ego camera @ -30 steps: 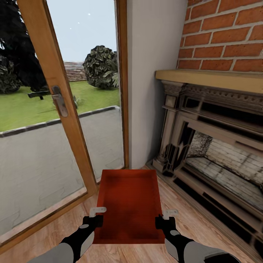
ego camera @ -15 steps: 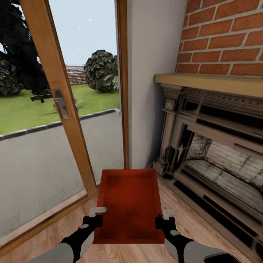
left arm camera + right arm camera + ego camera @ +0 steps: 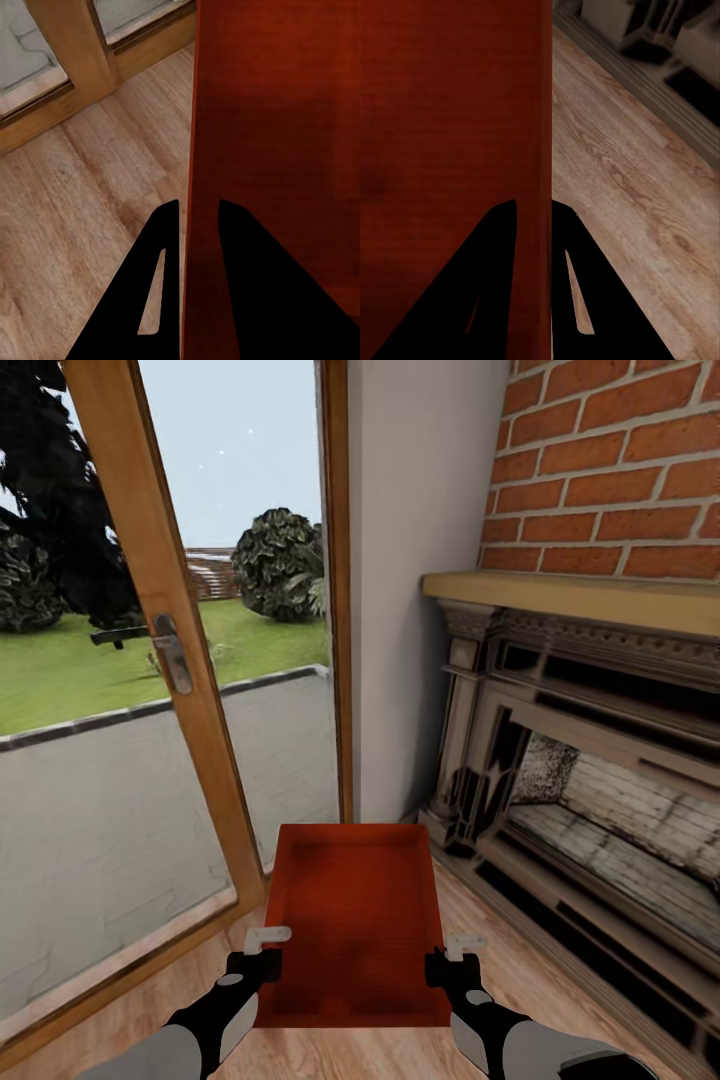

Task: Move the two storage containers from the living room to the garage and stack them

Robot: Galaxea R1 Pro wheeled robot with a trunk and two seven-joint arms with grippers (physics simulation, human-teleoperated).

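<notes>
Left end effector: closed over the left long wall of one storage container, a finger seen on each side of the wall. Right end effector: clamped likewise on the right wall. Container: red-orange, open-top, held between both arms above the wood-plank floor, near the glazed door and beside the brick fireplace.

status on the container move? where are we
Done: one storage container is gripped on both long walls, left gripper and right gripper each clamped over a wall. In hand: carrying it, in the living room by the brick fireplace and glass door. Left: reach the garage, set it down, fetch and stack the second.
</notes>
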